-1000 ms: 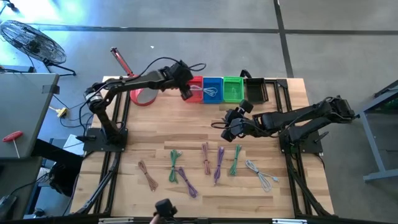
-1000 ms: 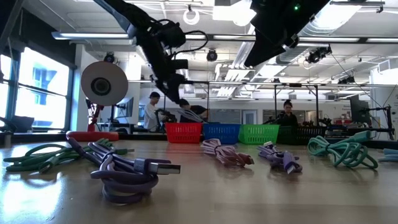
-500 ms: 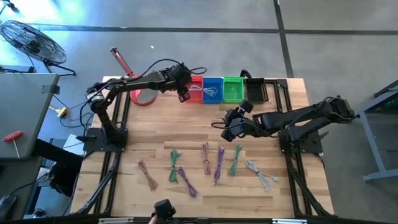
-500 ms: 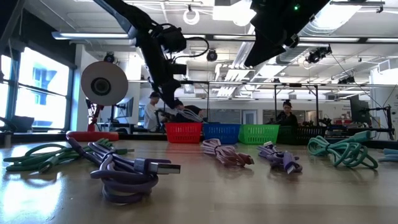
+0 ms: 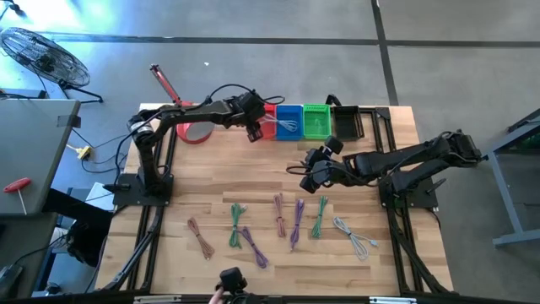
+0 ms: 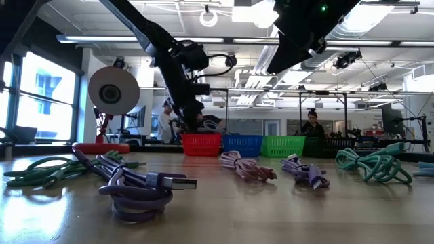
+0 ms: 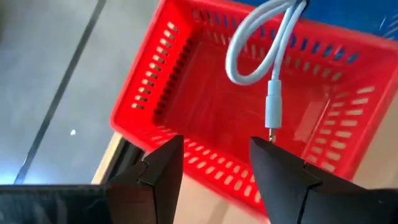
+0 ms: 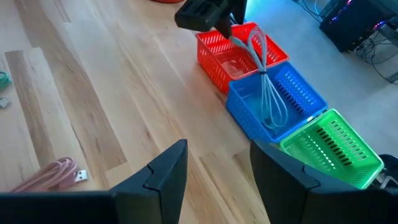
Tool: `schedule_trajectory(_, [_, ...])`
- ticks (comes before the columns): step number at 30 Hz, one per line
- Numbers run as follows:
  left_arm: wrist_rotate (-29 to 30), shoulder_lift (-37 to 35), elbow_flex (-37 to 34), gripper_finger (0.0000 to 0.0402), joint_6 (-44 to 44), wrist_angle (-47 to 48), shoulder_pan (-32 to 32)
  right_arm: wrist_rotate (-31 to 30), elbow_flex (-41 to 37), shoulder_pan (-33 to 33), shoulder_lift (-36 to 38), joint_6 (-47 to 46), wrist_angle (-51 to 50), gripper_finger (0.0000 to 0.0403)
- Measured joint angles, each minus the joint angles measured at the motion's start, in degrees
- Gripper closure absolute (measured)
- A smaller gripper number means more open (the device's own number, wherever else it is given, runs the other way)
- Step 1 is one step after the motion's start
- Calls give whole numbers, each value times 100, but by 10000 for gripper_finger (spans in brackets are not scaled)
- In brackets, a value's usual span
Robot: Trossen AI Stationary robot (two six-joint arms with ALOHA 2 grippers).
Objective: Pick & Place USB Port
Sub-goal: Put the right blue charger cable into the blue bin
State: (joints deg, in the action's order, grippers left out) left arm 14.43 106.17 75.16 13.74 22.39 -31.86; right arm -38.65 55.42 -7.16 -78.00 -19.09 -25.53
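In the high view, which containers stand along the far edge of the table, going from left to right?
Red round dish → red basket → blue basket → green basket → black basket.

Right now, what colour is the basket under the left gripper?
Red basket, clearest in the left wrist view.
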Motion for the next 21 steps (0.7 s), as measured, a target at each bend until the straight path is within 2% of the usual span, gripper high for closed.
schedule_trajectory(8, [-191,-4,2,223,-2,-634,39,-30,0,0,-1,0,-14,236])
schedule_trajectory(13, [-448,-4,2,223,-6,-752,39,-61,0,1,-2,1,-32,236])
schedule_trajectory(21, [-447,-4,2,223,-4,-890,39,-61,1,1,-2,2,-36,236])
